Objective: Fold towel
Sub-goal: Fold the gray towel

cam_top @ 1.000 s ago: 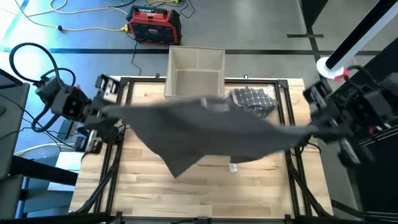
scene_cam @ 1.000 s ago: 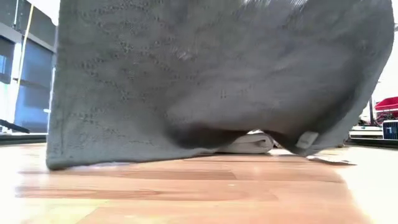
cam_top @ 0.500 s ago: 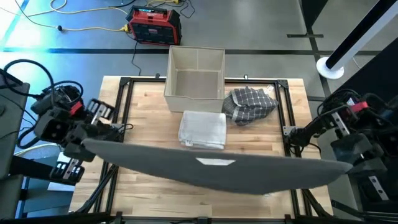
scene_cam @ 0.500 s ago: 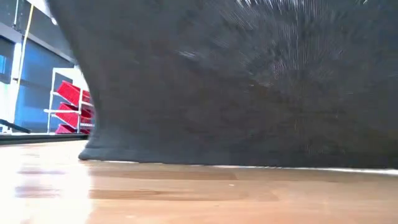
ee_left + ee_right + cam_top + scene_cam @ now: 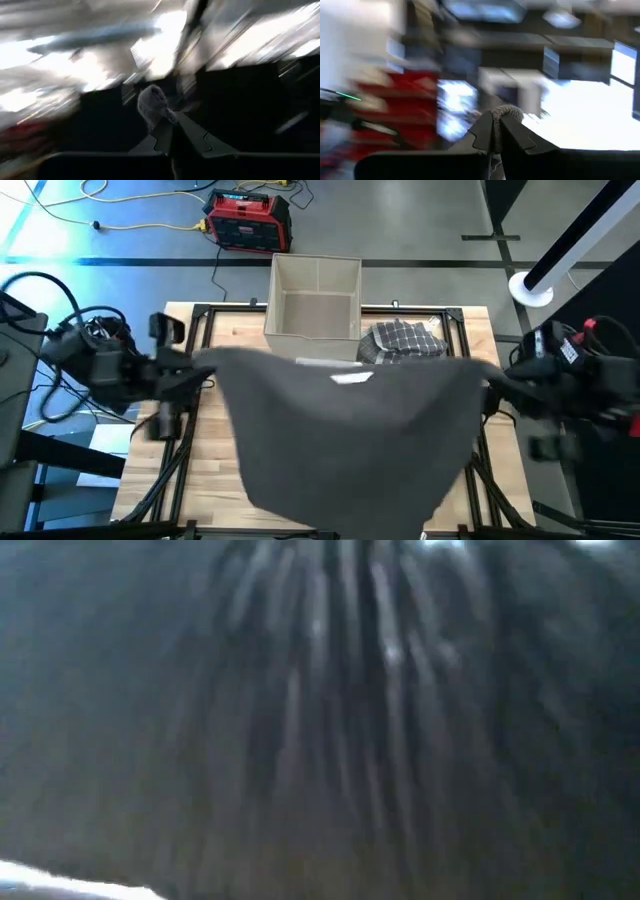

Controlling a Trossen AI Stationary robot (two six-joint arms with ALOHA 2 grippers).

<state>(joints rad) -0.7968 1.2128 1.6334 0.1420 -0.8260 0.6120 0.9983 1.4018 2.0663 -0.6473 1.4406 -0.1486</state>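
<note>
A large grey towel (image 5: pixel 350 430) is stretched out between my two grippers above the middle of the table, its white label (image 5: pixel 350 377) facing up near the far edge. My left gripper (image 5: pixel 200 372) is shut on the towel's far left corner. My right gripper (image 5: pixel 492 383) is shut on its far right corner. The free part spreads toward the table's near edge (image 5: pixel 340 510). In the low view the towel (image 5: pixel 320 720) fills the whole picture as a dark blur. My left gripper pinches the towel's far left corner between its two fingers; a small tuft of cloth (image 5: pixel 152 102) sticks out past the fingertips. The fingers come in about level from the table's left. The far edge runs straight toward the other gripper. My right gripper pinches the far right corner between its two fingers, with a small roll of cloth (image 5: pixel 506 112) showing at the fingertips. The fingers lie level, coming from the table's right. The corner is held up off the table.
A pale open box (image 5: pixel 315 295) stands at the table's far edge, with a checked cloth (image 5: pixel 405 340) bunched to its right. A sliver of white cloth (image 5: pixel 305 361) shows at the towel's far edge. A red device (image 5: pixel 248 220) and cables lie on the floor beyond.
Both grippers, staying shut, swung the towel toward the near edge, where it was drawn into a narrow taut band, then came back toward the far side. The towel has spread out wide, now covering the folded white towel and reaching toward the near edge.
</note>
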